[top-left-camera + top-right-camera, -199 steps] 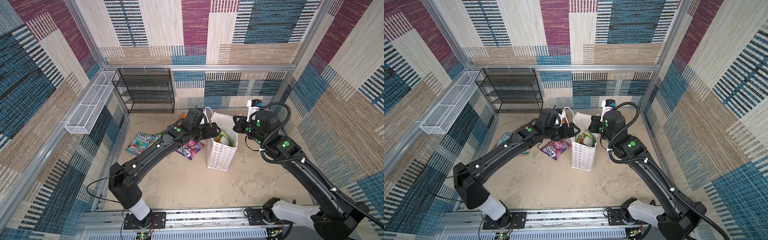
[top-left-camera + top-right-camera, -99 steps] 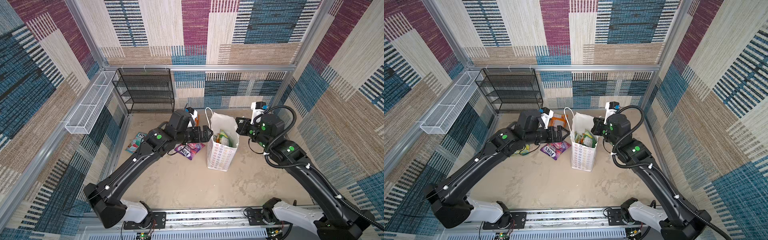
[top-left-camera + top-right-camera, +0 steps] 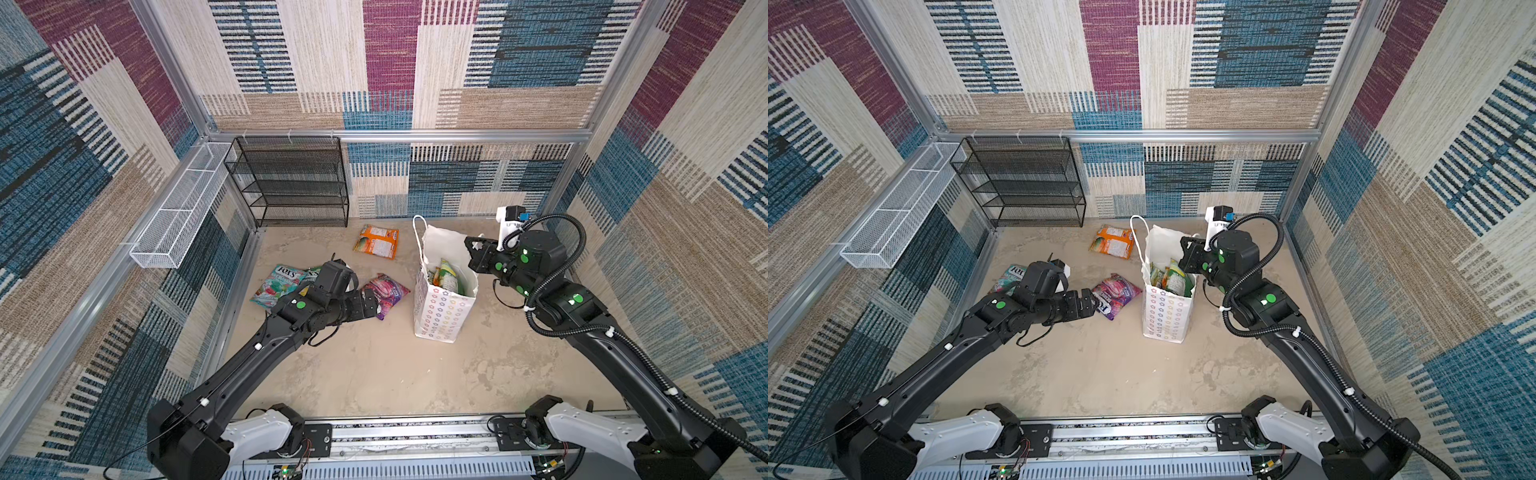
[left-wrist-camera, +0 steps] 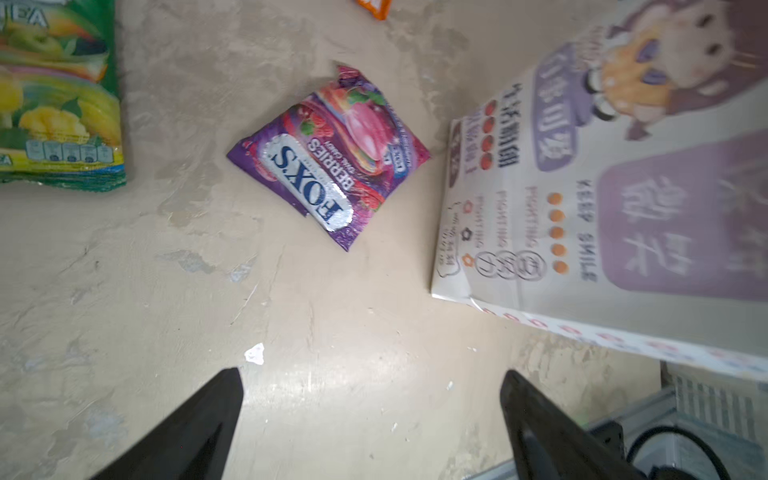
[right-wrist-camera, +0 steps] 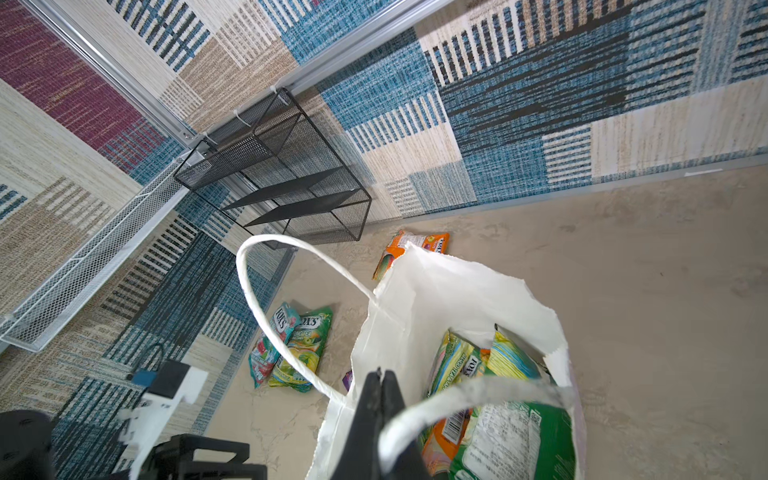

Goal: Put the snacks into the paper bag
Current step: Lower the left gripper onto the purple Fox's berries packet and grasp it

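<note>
The white paper bag point(image 3: 440, 309) stands upright right of centre, with several snacks point(image 5: 498, 436) inside. My right gripper point(image 5: 380, 374) is shut over its rim at a cord handle point(image 5: 257, 299); it also shows in a top view point(image 3: 1185, 255). On the floor lie a purple packet point(image 4: 328, 158), an orange one point(image 3: 376, 241), a teal one point(image 3: 276, 284) and a green one point(image 5: 303, 345). My left gripper point(image 4: 372, 382) is open and empty, low over bare floor just short of the purple packet point(image 3: 388, 293), left of the bag point(image 4: 582, 208).
A black mesh rack point(image 3: 291, 183) stands against the back wall. A white wire basket point(image 3: 178, 220) hangs on the left wall. Patterned walls close in three sides, and a metal rail point(image 3: 395, 436) runs along the front.
My left arm has drawn back from the bag's mouth, leftward and down toward the purple packet, uncovering the orange packet. The right arm and the bag have hardly moved.
</note>
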